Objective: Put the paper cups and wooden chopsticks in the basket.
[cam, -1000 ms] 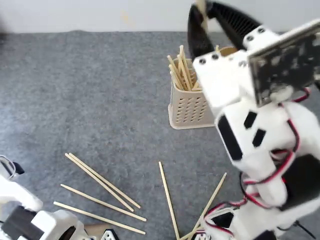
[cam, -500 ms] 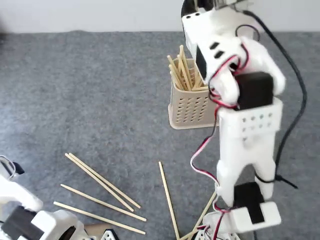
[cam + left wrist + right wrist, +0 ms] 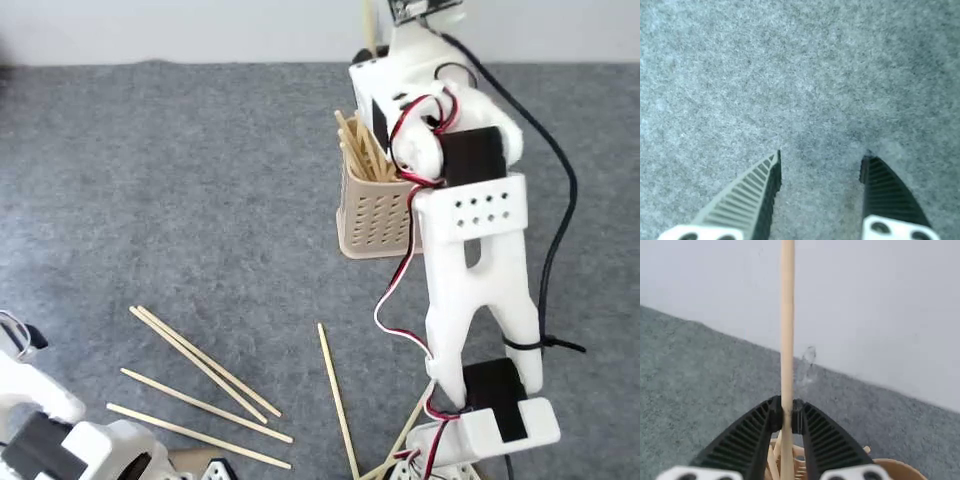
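Step in hand: getting one stick into the basket. Right gripper (image 3: 785,412) is pinched tight on a thin pale wooden chopstick (image 3: 787,315), held over the beige perforated plastic basket (image 3: 372,218) at far centre-right of the grey felt table (image 3: 150,180). The stick looks close to upright. Its long axis runs along the jaws, free end pointing up past the fingertips, lower end aimed down at the bundle of chopsticks (image 3: 358,148) already standing in the basket. Next move, I'd judge: lower a little, then open the jaws so it slides in among the others without knocking the basket. Left gripper (image 3: 820,162) is spread wide over bare felt at near-left, holding nothing. Loose chopsticks (image 3: 205,385) lie flat near-left and near-centre — more to fetch.
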Controlling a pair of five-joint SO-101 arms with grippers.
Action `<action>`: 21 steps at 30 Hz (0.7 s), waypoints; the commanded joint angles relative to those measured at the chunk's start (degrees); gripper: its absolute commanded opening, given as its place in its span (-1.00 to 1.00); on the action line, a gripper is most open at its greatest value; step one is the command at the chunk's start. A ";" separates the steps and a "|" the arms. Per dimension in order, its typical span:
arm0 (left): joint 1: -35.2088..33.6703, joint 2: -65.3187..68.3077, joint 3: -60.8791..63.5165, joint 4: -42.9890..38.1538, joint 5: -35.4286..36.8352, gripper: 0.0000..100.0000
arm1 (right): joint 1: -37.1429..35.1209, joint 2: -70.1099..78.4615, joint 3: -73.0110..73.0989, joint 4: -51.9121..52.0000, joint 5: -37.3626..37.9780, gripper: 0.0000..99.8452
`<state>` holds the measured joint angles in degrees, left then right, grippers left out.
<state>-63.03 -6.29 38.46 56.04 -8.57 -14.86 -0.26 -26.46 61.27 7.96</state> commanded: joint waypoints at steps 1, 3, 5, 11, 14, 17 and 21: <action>0.09 -2.20 -0.66 -1.14 -0.53 -0.50 | 1.98 -5.05 7.30 -5.41 -0.44 -0.98; 0.09 -2.20 -0.66 -1.14 -0.53 -0.50 | 2.07 -6.90 11.52 -6.99 -0.44 -0.97; 0.09 -2.20 -0.66 -1.23 -0.62 -0.50 | 2.24 -9.54 15.38 -7.43 -0.44 -0.94; 0.18 -2.20 -0.57 -1.23 -0.62 -0.50 | 2.33 -18.33 27.60 -10.24 -0.44 -0.72; 0.18 -2.20 -0.57 -1.23 -0.62 -0.50 | 2.33 -22.81 33.93 -13.85 -0.35 -0.61; 0.18 -2.20 -0.57 -1.23 -0.62 -0.50 | 2.33 -28.09 38.42 -15.78 -0.26 -0.54; 0.09 -2.20 -0.57 -1.23 -0.62 -0.50 | 2.33 -36.00 41.05 -14.29 -0.26 -0.51</action>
<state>-63.03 -6.29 38.46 55.69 -8.57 -13.36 -29.27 14.42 47.21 7.87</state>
